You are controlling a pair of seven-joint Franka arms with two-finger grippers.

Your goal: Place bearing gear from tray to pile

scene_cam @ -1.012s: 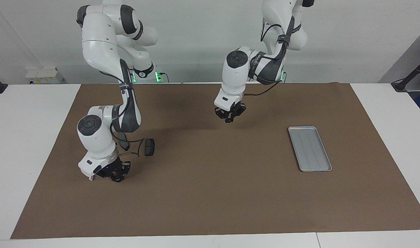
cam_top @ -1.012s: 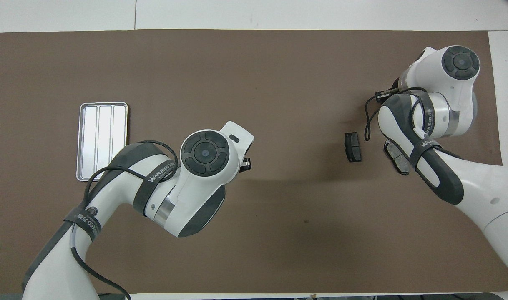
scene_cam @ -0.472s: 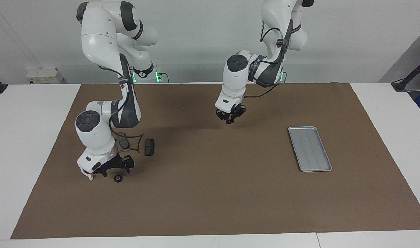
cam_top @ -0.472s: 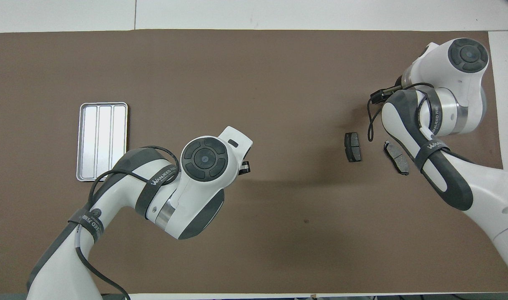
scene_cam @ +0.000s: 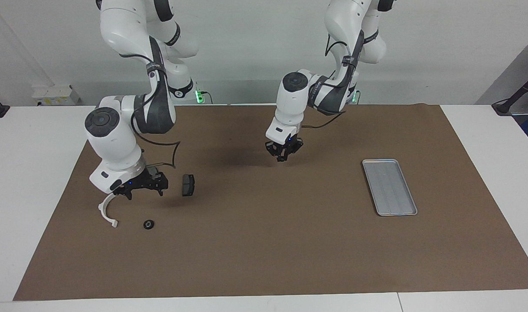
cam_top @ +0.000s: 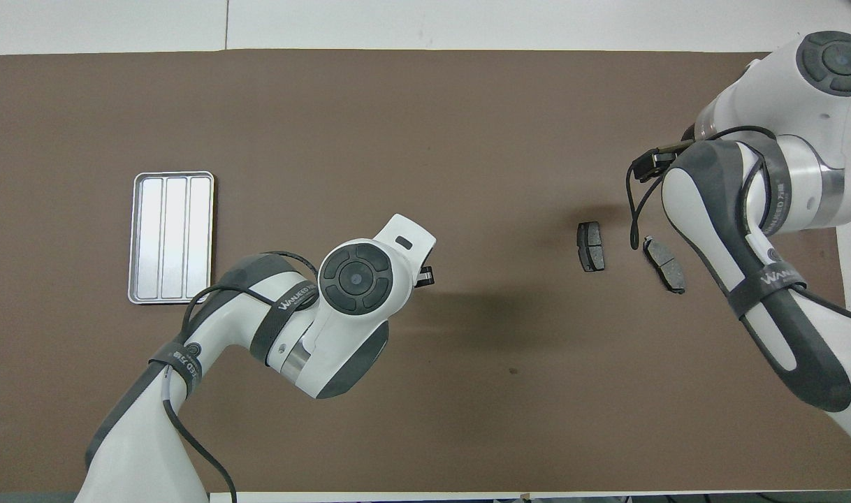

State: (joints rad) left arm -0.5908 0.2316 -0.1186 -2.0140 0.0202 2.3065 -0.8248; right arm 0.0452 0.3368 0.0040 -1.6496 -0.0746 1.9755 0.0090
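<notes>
Both arms' straps read WANJEED; right end effector (scene_cam: 143,187) open over pile, left (scene_cam: 284,151) unclear.

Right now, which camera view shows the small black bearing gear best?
The facing view: the bearing gear lies in plain sight on the brown mat, beside the white bracket. In the overhead view the right arm covers that spot, so the gear does not show.

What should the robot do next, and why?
Probably pull the right gripper up and back to rest. The bearing gear already lies on the mat beside the white bracket of the pile, the tray holds nothing, and the right gripper hangs open above the pile with nothing in it. The left gripper is moving down mid-table.
</notes>
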